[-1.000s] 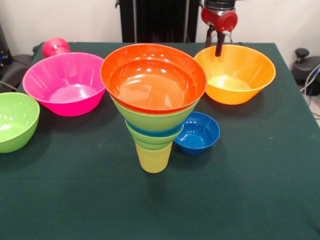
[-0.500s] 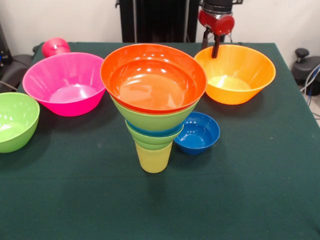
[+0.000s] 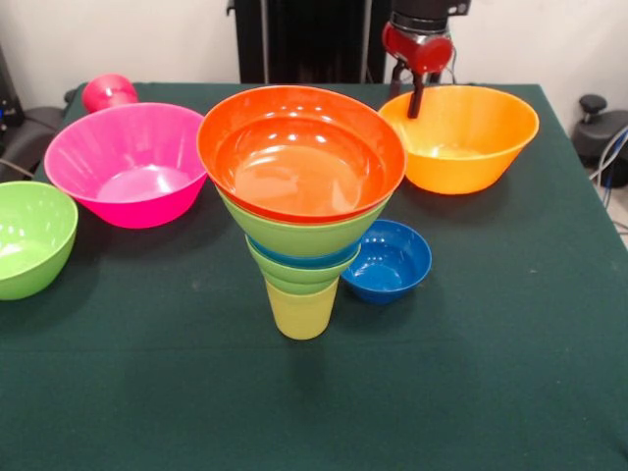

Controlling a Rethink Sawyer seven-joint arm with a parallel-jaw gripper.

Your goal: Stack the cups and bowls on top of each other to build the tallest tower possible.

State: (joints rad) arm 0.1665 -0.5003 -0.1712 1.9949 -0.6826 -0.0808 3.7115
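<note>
I have claw (image 3: 410, 93) pinching far rim of orange bowl (image 3: 471, 147), tilted beside tower (image 3: 302, 196). Lift step. Next I need height to clear tower top, centre, then lower.

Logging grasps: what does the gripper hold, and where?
The gripper holds the yellow-orange bowl by its far rim, tilting it slightly.

The bench (image 3: 491, 392) lies bare along its near edge and right side. The tower (image 3: 301, 196) blocks the middle; the pink bowl (image 3: 128, 162) and green bowl (image 3: 29, 235) crowd the left edge.
</note>
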